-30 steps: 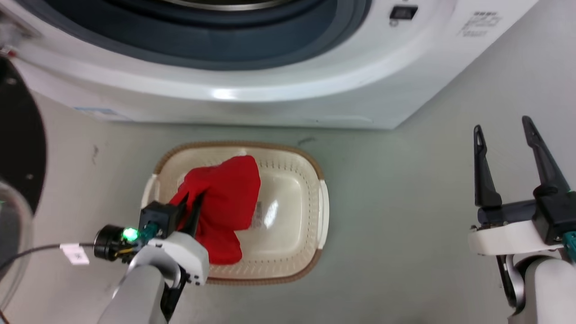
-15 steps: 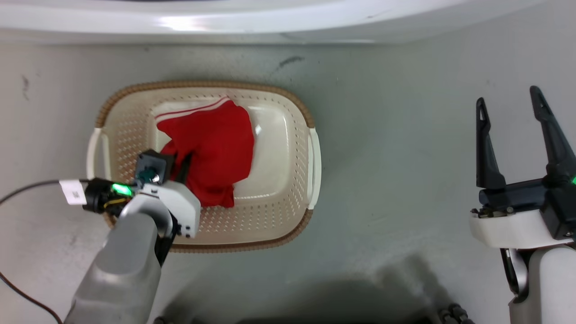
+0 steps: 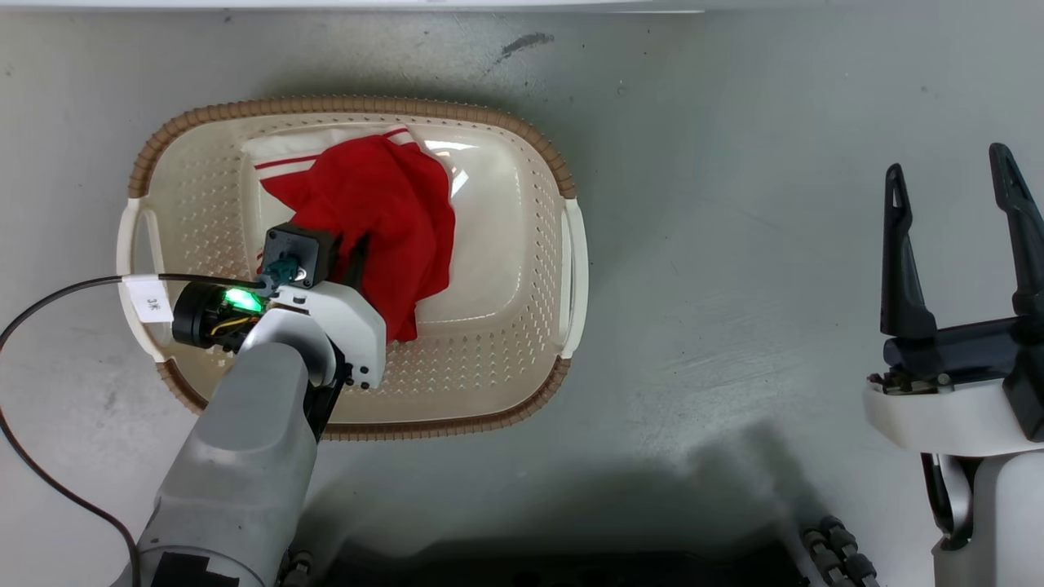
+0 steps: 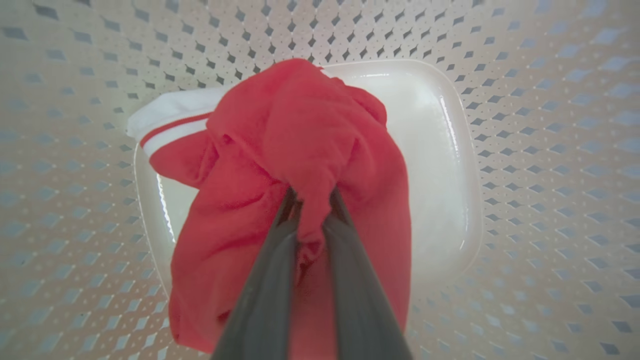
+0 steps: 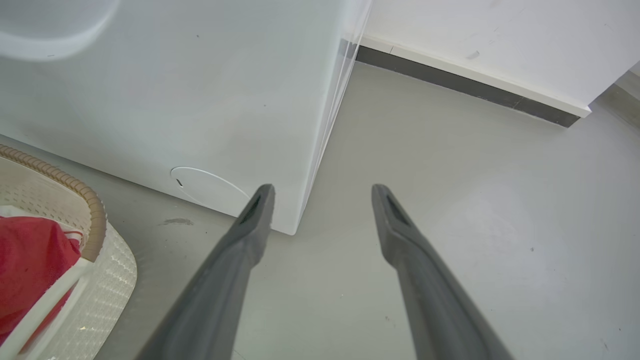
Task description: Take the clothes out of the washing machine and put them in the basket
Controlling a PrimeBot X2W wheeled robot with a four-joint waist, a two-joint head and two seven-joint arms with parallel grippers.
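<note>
Grey, scuffed floor (image 3: 734, 244) is carrying the basket (image 3: 572, 269), which is sitting just in front of the washing machine (image 5: 175, 100), whose white front panel and corner are showing in the right wrist view. The clothes (image 3: 383, 212) are hanging inside the basket, a bunch of red fabric drooping onto its glossy bottom with a white striped band lying toward the far left corner. The left gripper (image 4: 312, 200) is reaching down into the basket and pinching a fold of the red fabric between its two dark fingers, which are standing nearly together with only cloth between them. A black cable (image 3: 49, 302) is looping from that wrist across the floor. Well apart, off the basket's right side, the right gripper (image 3: 948, 159) is hovering above bare floor with its fingers spread wide and nothing between them. Beyond the machine's corner, a white wall (image 5: 500, 40) is meeting the floor along a dark baseboard (image 5: 450, 82).
</note>
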